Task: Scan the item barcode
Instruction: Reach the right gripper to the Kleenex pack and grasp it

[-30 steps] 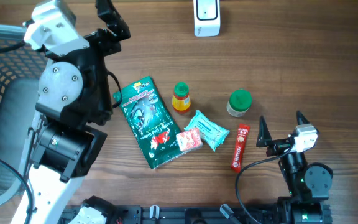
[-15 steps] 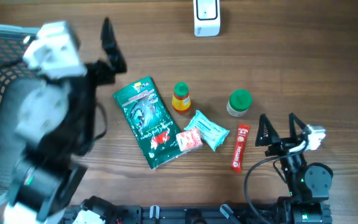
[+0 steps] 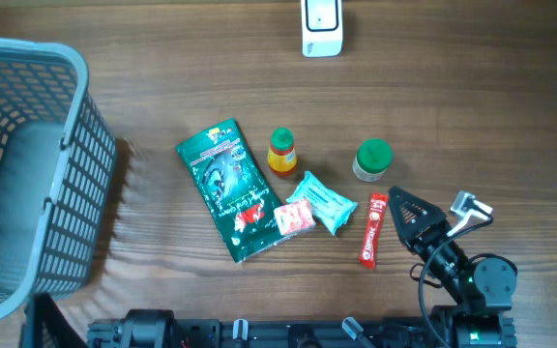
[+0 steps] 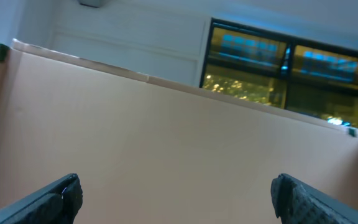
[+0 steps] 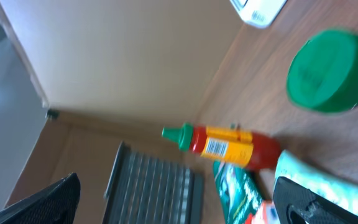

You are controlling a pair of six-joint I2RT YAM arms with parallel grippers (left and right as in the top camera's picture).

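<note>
Mock shop checkout, set up indoors in a lab or office room. Wooden desk [image 3: 472, 97] laid out like a till: grey plastic shopping basket [image 3: 71, 145] at one end, white scanner unit [image 3: 321, 27] at the far edge. Small groceries between: green snack packet [image 3: 228, 188], sauce bottle [image 3: 282, 152], green-lidded jar [image 3: 372, 160], red stick pack [image 3: 373, 229]. Plain partition panel [image 4: 166, 143] behind; dark window [image 4: 284, 68] with lights above it.

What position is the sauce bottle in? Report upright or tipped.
Upright: overhead, the sauce bottle shows its green cap from above, body beneath.
</note>
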